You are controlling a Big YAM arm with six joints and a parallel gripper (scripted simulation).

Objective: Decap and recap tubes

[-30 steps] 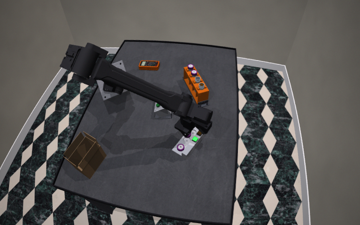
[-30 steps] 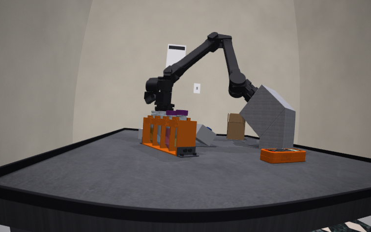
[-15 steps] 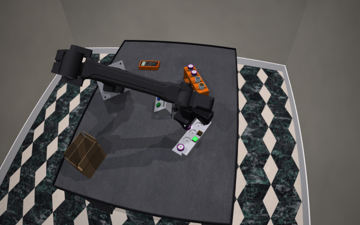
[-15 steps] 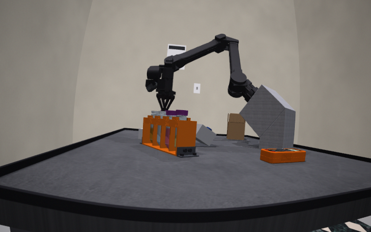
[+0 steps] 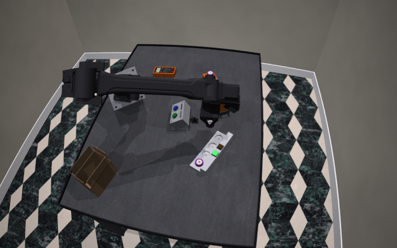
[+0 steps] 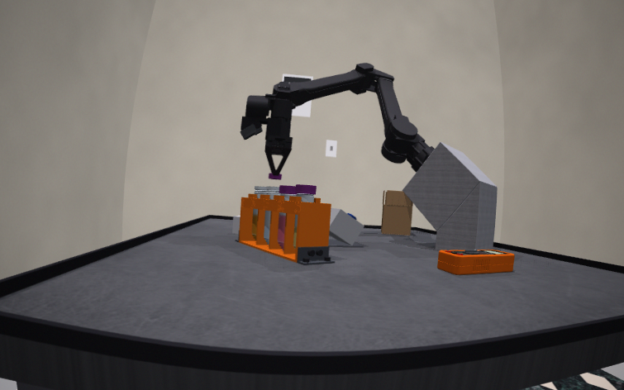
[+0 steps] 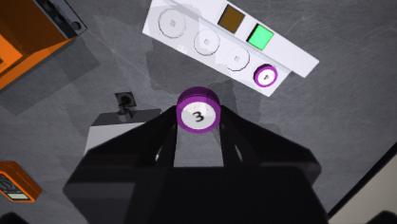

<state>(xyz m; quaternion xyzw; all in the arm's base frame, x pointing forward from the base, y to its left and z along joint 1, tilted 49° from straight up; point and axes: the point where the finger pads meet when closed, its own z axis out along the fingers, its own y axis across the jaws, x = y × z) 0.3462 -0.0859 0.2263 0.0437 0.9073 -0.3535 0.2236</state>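
Top view: lighting dim and even; walls grey. Arm's soft shadow falls toward 7 o'clock across table. Edges bow in top and exterior views.

Purple-rimmed cap 3 aloft, numeral up; matching cap 4 seated in tray's end nest, green lamp lit.
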